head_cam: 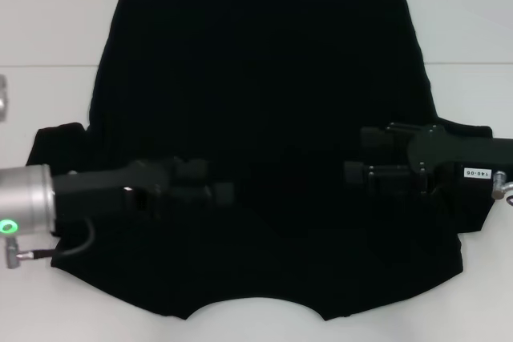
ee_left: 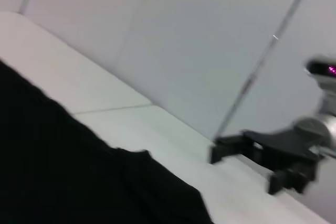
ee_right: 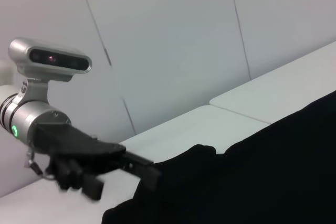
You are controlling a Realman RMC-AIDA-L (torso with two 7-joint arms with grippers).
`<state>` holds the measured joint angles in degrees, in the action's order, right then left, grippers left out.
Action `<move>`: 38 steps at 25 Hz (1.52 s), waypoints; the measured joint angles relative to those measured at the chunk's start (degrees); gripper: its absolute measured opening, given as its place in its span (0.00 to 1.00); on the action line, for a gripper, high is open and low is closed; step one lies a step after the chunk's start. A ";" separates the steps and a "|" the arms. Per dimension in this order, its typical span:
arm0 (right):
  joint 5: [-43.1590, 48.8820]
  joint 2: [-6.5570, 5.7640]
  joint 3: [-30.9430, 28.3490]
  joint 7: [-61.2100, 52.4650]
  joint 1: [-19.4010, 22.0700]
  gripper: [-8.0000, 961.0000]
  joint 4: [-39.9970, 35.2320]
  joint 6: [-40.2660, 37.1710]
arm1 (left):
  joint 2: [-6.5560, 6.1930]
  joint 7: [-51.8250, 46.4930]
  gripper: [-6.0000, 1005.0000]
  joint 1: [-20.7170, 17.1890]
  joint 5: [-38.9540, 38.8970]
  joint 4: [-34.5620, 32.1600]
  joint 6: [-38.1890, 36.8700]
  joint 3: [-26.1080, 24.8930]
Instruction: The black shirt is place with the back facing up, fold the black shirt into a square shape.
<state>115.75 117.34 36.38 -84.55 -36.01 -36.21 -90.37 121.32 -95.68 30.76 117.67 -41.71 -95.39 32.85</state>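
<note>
The shirt is lying flat on the white desk, collar toward the robot, hem at the far edge, long axis running away from it. Both end effectors, left and right, are hovering over the chest area facing inward, likely readying a fold; their fingers are open against black cloth.
</note>
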 joint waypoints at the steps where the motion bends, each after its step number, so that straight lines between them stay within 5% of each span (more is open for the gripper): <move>1: -0.05 0.00 -0.03 0.00 -0.02 0.92 -0.01 0.05 | -0.35 -1.30 0.92 0.00 1.09 -0.11 0.09 -2.06; 10: -0.10 0.28 -0.44 -0.04 -0.22 0.92 -0.01 0.43 | -3.15 -15.39 0.90 -1.07 15.27 -3.41 5.78 -21.79; 19: -0.18 0.61 -0.52 -0.14 -0.79 0.92 -0.01 0.79 | -3.34 -24.93 0.88 -2.99 23.05 -8.37 12.64 -23.46; 38: -0.17 0.61 -0.70 -0.89 -1.00 0.92 -0.01 0.81 | -3.37 -26.11 0.85 -2.00 26.39 -4.47 21.92 -22.20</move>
<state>115.58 117.95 35.68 -85.44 -37.00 -36.21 -89.56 117.95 -121.79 28.76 144.05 -46.18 -73.47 10.65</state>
